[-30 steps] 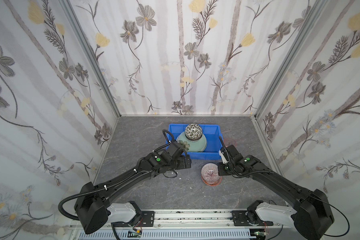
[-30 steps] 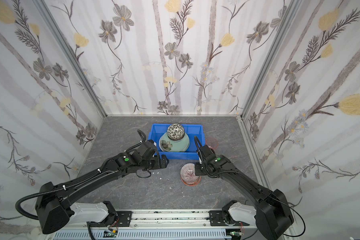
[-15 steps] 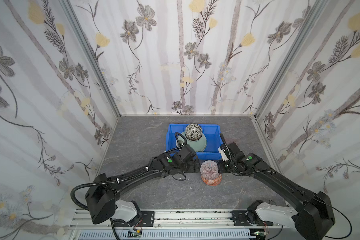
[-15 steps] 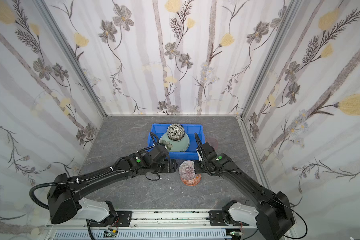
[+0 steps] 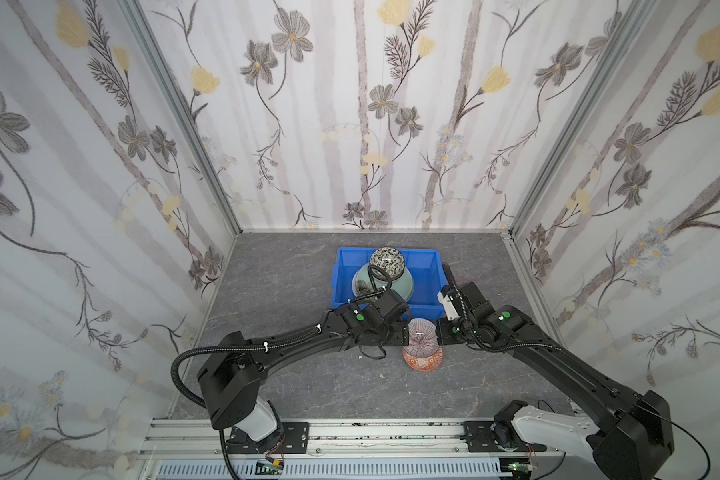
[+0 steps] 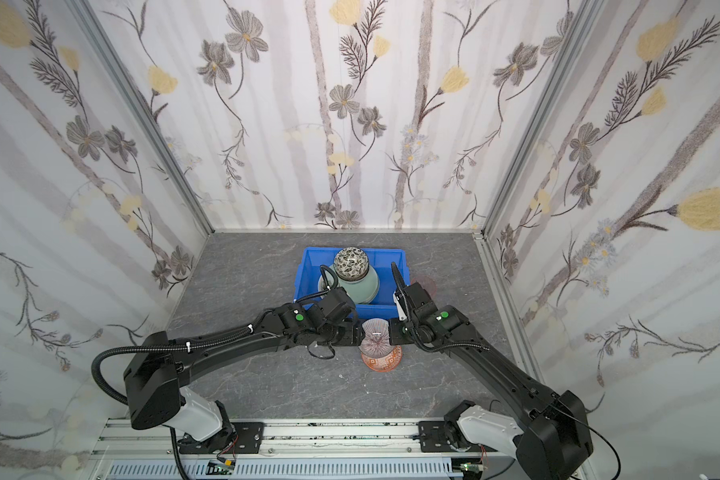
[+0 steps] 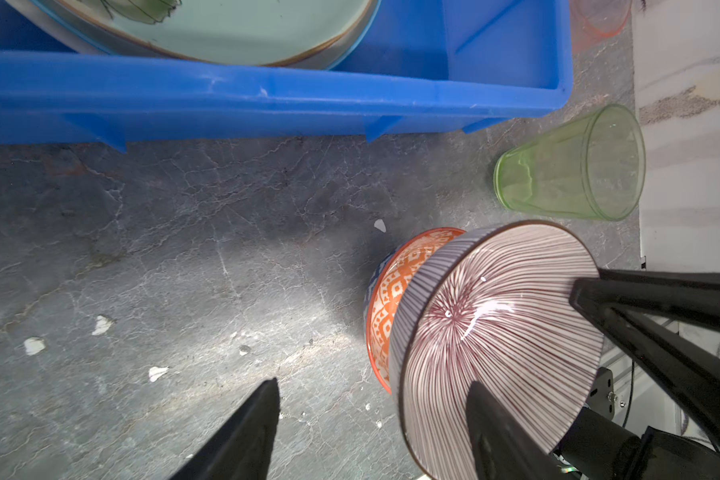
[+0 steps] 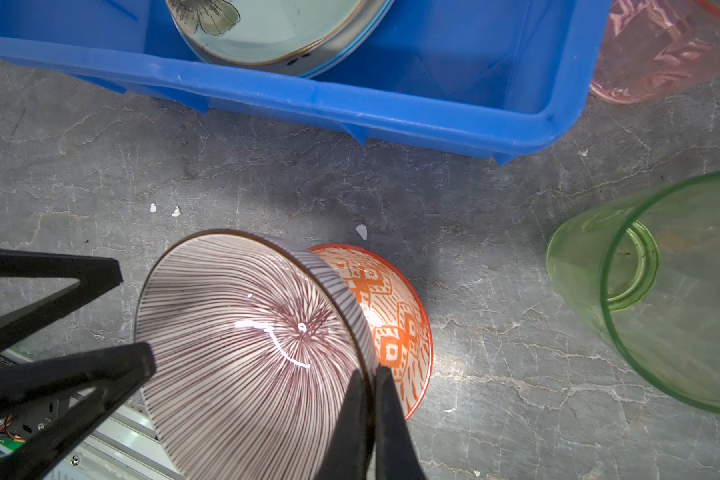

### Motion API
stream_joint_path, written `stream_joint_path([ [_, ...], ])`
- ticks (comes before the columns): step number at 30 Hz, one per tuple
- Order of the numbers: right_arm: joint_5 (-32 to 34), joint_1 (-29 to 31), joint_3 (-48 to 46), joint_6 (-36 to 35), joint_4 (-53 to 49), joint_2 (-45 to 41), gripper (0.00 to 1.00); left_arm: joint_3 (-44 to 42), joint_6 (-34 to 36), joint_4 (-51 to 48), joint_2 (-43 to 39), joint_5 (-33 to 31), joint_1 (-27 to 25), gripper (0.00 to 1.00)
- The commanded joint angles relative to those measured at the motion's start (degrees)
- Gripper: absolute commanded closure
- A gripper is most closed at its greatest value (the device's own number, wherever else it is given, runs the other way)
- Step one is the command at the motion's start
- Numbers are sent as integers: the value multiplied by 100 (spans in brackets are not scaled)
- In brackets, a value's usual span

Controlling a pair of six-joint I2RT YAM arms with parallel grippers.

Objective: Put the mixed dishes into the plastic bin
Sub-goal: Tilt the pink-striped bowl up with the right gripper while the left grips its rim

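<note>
Maroon-striped white ceramic bowl [image 8: 246, 332] hangs tipped on edge at the lower middle of the right wrist view. It is directly over the orange diamond-patterned bowl [image 8: 395, 316] and outside the bright blue rectangular plastic bin [image 8: 350, 108]. Whether the two bowls touch is unclear. Your right gripper [image 8: 368, 374] is pinched tight on its rim. Your left gripper [image 7: 373, 382] stands partly open astride the opposite rim, one finger inside and one outside, gripping nothing.

This looks like a shared lift or a handover. Seat the left fingers squarely on the rim before the right lets go, because glazed ceramic will likely slip in a shallow pinch. Raise the bowl straight off the orange one so you don't drag it.

Inside the bin, the mint green flower plate [image 8: 275, 29] fills the upper middle, and bare blue floor lies to its right, so aim there and clear the near wall first. The clear green plastic tumbler [image 8: 661, 291] stands near, at the right edge. The clear pink tumbler [image 8: 661, 54] sits just beside the bin's corner at upper right. Keep your right arm's swing away from both tumblers. The grey stone tabletop [image 8: 225, 174] on the left is open.
</note>
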Motion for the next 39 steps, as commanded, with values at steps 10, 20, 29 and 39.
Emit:
stream_joint_path([
  [10,-102,25,220,11,139,76,100,195,180,93,319,96,-5,65],
  [20,-136,87,167,89,255,144,100,231,223,93,372,76,-5,77],
  [29,-137,133,183,106,262,142,100,248,225,93,395,103,-6,87],
  [39,-138,163,200,153,288,36,90,239,251,89,393,68,-4,100],
])
